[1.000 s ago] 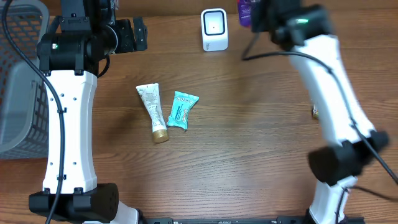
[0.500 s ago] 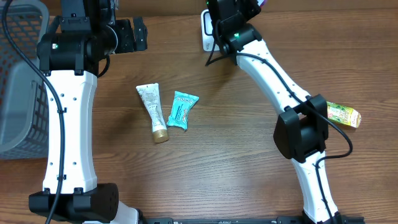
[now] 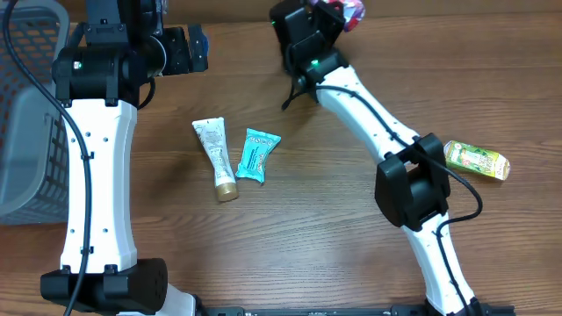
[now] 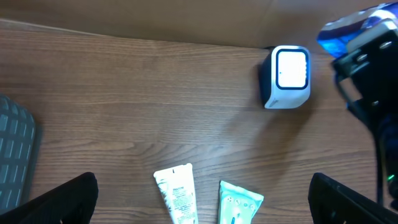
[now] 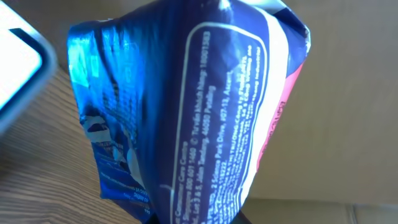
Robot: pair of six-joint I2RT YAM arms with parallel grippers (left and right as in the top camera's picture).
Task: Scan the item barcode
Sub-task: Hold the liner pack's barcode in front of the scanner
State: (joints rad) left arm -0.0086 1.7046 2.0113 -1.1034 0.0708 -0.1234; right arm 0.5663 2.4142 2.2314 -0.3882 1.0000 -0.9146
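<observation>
Clenched from below in the right gripper (image 5: 193, 219), a blue packet (image 5: 186, 106), its fine print filling the right wrist view; just left of it, a white corner of the scanner (image 5: 15, 68). Between the wide-spread jaws of the left gripper (image 4: 203, 183), nearest, a tube (image 4: 177, 196) and teal sachet (image 4: 239, 206); beyond, the scanner's lit face, seen whole only here. Overhead, scanner hidden beneath the right arm (image 3: 369, 96); carton (image 3: 476, 160) well apart from both grippers.
</observation>
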